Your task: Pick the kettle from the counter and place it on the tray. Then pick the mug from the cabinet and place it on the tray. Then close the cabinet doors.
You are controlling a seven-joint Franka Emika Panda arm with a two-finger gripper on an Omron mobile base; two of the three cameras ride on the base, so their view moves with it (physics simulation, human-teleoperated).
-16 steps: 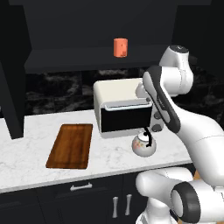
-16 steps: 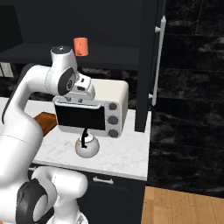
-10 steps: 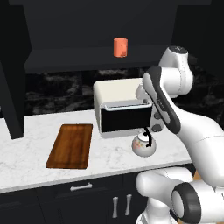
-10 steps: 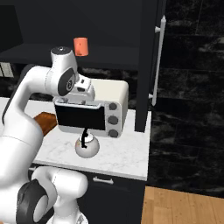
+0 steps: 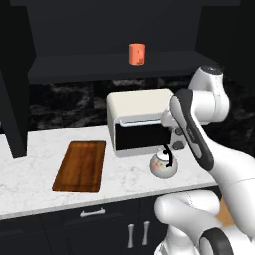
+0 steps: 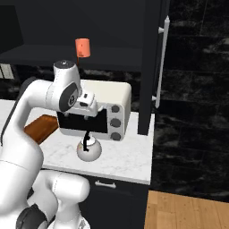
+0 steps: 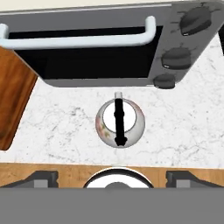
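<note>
**Arm Lowers Toward the Kettle, First Pick Yet to Begin**

Nearest to us, in the hand view, the gripper [image 7: 112, 177] hangs with its two fingers spread wide and nothing between them. It is centred over the kettle [image 7: 119, 122] but well above it. Against the pictures from a moment earlier we find the hand clearly lower. The arm has brought its wrist down in front of the toaster oven [image 5: 139, 122], and nothing on the counter [image 5: 30, 184] has shifted. We read this as an approach to the kettle, still under way: no part of the task is done.

The kettle stands upright on the marble just in front of the oven's glass door. Its black handle runs lengthwise under the hand and straight across the line between the fingers, so we judge a straight descent would bring them to either side of it.

Further left on the counter, the tray [image 5: 79, 165] lies flat, well apart from the kettle and with nothing on it. Beyond and above, the mug [image 5: 137, 54] waits on the shelf of the cabinet [image 5: 99, 67]. From the right base view a cabinet door [image 6: 150, 67] stands swung open, so closing it remains the last step.
</note>
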